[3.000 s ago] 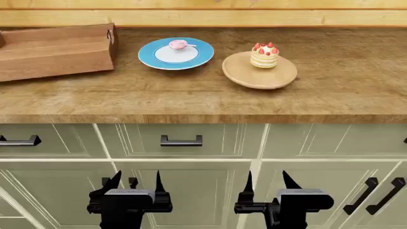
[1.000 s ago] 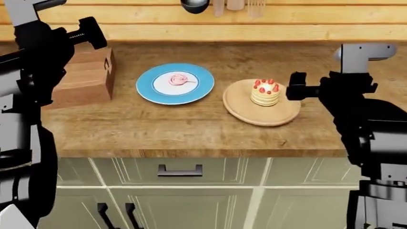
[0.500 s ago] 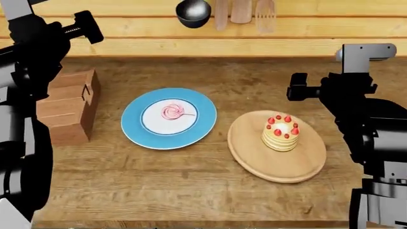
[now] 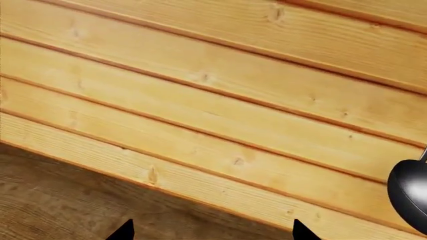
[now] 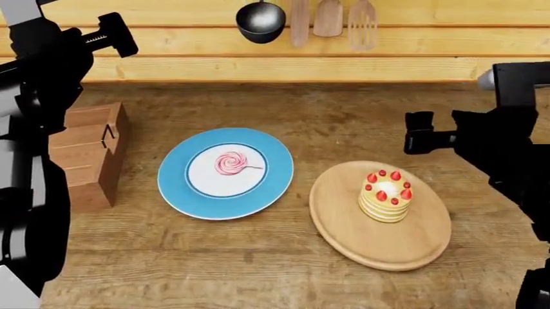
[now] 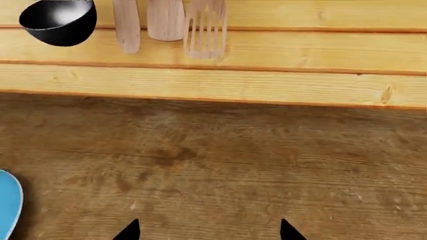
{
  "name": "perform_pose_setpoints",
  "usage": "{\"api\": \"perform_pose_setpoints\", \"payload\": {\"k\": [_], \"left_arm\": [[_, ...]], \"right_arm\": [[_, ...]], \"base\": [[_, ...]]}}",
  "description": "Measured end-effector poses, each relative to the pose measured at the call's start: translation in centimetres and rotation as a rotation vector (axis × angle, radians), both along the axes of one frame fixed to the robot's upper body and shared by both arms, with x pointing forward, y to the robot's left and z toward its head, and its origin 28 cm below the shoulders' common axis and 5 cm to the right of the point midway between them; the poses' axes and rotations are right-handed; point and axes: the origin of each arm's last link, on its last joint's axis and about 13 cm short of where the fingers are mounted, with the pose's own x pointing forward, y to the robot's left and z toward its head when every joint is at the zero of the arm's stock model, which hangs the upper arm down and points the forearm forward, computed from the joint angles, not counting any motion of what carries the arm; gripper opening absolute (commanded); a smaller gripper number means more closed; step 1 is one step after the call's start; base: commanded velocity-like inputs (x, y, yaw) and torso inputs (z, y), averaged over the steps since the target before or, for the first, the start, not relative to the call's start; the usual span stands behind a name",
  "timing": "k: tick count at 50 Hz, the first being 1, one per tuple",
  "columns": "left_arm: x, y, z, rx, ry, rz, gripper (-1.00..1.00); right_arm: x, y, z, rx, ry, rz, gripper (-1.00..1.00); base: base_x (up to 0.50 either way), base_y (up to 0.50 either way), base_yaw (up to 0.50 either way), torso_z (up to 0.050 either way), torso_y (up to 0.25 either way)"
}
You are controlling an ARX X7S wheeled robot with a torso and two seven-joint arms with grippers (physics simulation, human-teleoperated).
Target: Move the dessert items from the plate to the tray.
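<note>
The layer cake (image 5: 386,195) with red strawberries stands upright on the round light-wood plate (image 5: 344,225) at the right of the counter. The pink-and-white swirl lollipop (image 5: 230,162) lies on a blue-rimmed plate (image 5: 176,193) in the middle. The brown wooden tray (image 5: 86,151) is at the left, mostly hidden behind my left arm (image 5: 47,58). My left gripper (image 4: 212,232) is open and empty, raised and facing the plank wall. My right gripper (image 6: 208,231) is open and empty over bare counter to the right of the blue plate's edge (image 6: 8,205).
A black ladle (image 5: 260,18), wooden spatulas (image 5: 326,16) and a wooden fork (image 5: 362,22) hang on the plank wall behind the counter. The ladle also shows in the left wrist view (image 4: 410,192) and the right wrist view (image 6: 59,19). My right arm (image 5: 490,138) rises beside the wooden plate.
The head view has risen and tilted down over the counter, so the plates look larger and lower. Both arms have come up from below the counter. The right arm has shifted slightly right.
</note>
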Motion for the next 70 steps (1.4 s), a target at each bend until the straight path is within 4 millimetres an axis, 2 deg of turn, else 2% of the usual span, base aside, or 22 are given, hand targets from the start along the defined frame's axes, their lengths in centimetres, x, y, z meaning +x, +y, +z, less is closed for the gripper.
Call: {"api": "perform_pose_setpoints", "payload": {"k": [12,27,42,70], "left_arm": [[0.1,0.0,0.0,0.003,0.0,0.007,1.0],[0.1,0.1,-0.1,0.01,0.001,0.014,1.0],[0.2,0.1,-0.2,0.016,0.002,0.02,1.0],[0.3,0.1,-0.2,0.023,-0.002,0.03,1.0]], "right_arm": [[-4.4,-1.2,0.8,0.032,0.076,0.137,1.0],[-6.8,-1.4,0.3,-0.022,0.128,0.266,1.0],[-7.3,-1.2,-0.6,-0.05,0.16,0.336,1.0],[-6.6,-0.8,-2.4,-0.068,0.218,0.38,1.0]], "base": [[0.0,0.0,0.0,0.0,0.0],[0.0,0.0,0.0,0.0,0.0],[0.0,0.0,0.0,0.0,0.0],[0.0,0.0,0.0,0.0,0.0]]}}
